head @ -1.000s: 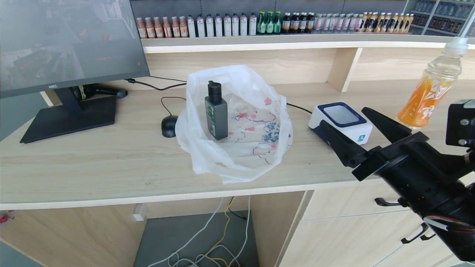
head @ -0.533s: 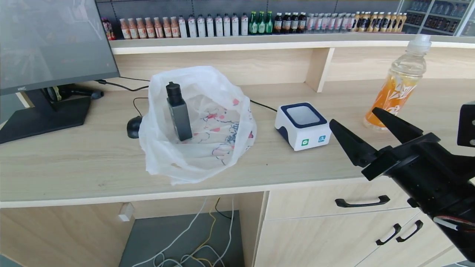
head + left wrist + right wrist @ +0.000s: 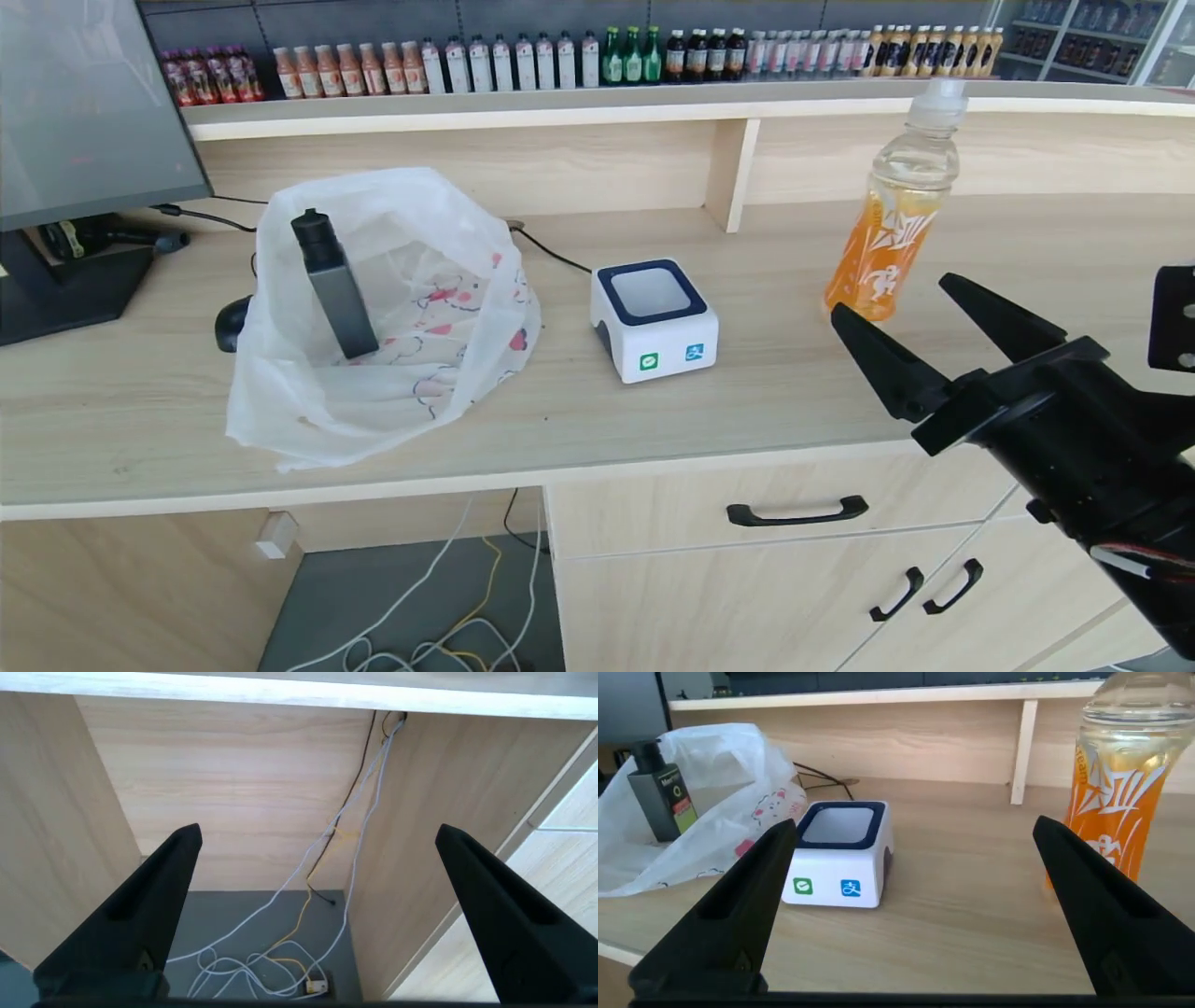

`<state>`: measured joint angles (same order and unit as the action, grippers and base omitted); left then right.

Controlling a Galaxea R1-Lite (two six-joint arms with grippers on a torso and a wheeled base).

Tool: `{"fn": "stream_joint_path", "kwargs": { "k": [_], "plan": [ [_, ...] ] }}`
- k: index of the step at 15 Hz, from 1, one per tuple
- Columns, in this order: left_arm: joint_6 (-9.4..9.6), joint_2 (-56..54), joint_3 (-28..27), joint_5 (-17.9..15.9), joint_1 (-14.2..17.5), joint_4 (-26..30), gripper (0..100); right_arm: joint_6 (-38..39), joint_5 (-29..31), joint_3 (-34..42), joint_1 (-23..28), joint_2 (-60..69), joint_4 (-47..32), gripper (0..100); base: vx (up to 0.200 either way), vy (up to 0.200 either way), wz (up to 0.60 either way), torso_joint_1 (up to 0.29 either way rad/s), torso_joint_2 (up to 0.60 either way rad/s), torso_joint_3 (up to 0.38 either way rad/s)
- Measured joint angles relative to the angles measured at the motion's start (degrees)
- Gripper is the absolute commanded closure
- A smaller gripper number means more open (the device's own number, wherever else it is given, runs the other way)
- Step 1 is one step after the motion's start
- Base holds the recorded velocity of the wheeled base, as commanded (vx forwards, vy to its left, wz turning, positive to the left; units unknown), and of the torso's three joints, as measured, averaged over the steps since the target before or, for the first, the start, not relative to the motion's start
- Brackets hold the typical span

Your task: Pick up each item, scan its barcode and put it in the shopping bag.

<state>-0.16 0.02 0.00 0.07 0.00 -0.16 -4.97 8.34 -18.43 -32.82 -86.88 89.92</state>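
Head view: nearest, at about 4 o'clock, the right gripper (image 3: 887, 294) hangs by the front edge of the counter (image 3: 747, 401), its black fingers (image 3: 878, 364) spread wide and holding nothing, tips aimed toward 10 o'clock. In the left wrist view the left gripper (image 3: 318, 831) also has its fingers wide apart and empty, facing the recess under the counter where white and yellow cables (image 3: 308, 952) trail to the floor. On the counter, the white shopping bag (image 3: 420, 373) sits at 9 o'clock from the white-and-blue scanner (image 3: 653, 317), just beside it but apart, mouth open upward. A dark grey bottle (image 3: 331, 285) with a black cap stands tilted inside the bag. The orange drink bottle (image 3: 892, 233) stands upright at 2 o'clock from the scanner, well apart from it and just beyond the right gripper's fingertips. A black mouse (image 3: 229, 324) lies against the bag's far left side. Farther off at 10 o'clock stands a monitor (image 3: 84, 93), and at 12 o'clock a shelf (image 3: 560, 98) carries a row of bottles.
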Motion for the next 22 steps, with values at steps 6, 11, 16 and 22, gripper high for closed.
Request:
{"fn": "stream_joint_path", "kwargs": {
  "k": [6, 11, 16, 22],
  "plan": [
    [0.00, 0.0, 0.0, 0.0, 0.0, 0.0, 0, -0.2, 0.0, -1.1, -0.1, -0.9, 0.0, 0, 0.000, -0.200, 0.00, 0.001, 0.00, 0.000],
    [0.26, 0.0, 0.0, 0.0, 0.0, 0.0, 0, -0.3, -0.1, -0.3, -0.1, -1.8, 0.0, 0, 0.000, -0.120, 0.00, 0.000, 0.00, 0.000],
    [0.26, 0.0, 0.0, 0.0, 0.0, 0.0, 0, -3.1, 1.3, -5.5, -1.6, -2.6, -1.4, 0, 0.000, 0.000, 0.00, 0.000, 0.00, 0.000],
    [0.27, 0.0, 0.0, 0.0, 0.0, 0.0, 0, -3.8, 7.6, -21.6, -4.1, -3.7, -22.5, 0, 0.000, 0.000, 0.00, 0.000, 0.00, 0.000]
  ]
}}
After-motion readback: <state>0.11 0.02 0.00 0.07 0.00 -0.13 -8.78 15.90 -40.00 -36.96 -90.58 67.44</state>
